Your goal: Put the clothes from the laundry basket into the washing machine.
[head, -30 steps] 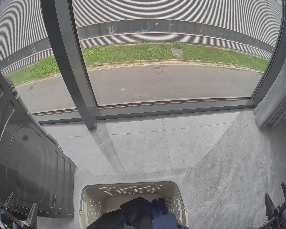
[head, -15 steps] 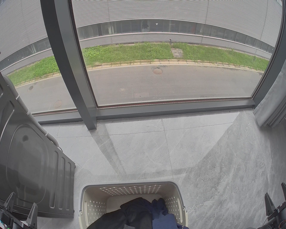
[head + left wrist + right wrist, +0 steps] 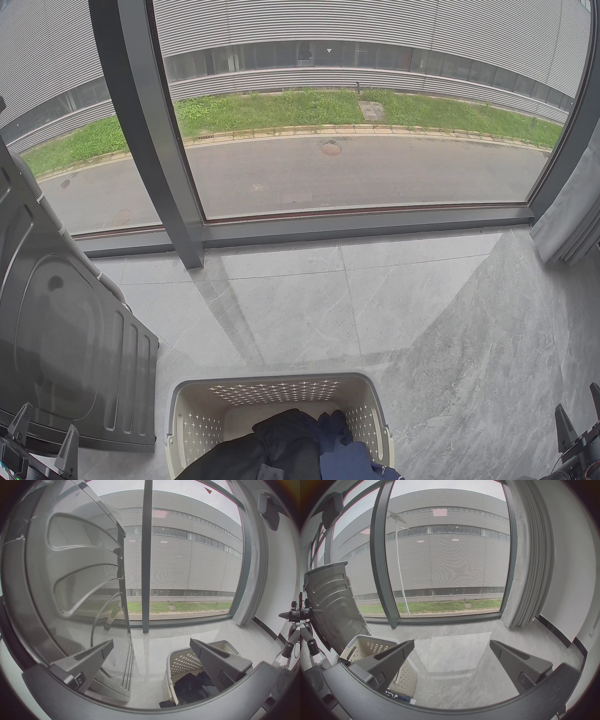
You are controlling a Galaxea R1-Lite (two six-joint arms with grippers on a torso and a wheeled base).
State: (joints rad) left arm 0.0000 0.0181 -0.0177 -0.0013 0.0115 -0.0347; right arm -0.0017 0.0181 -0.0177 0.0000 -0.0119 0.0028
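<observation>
Head view: grey tiled floor (image 3: 300, 300) meets a tall window (image 3: 362, 125); both arms' jaws stand spread.

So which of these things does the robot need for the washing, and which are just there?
For the job:
laundry basket
dark clothes piled inside it
grey washing machine, on the robot's left
left gripper and right gripper, both open and empty

Just there:
curtain
window
tiled floor

Head camera shifted slightly; laundry basket (image 3: 275, 392) now shows higher in view.
</observation>
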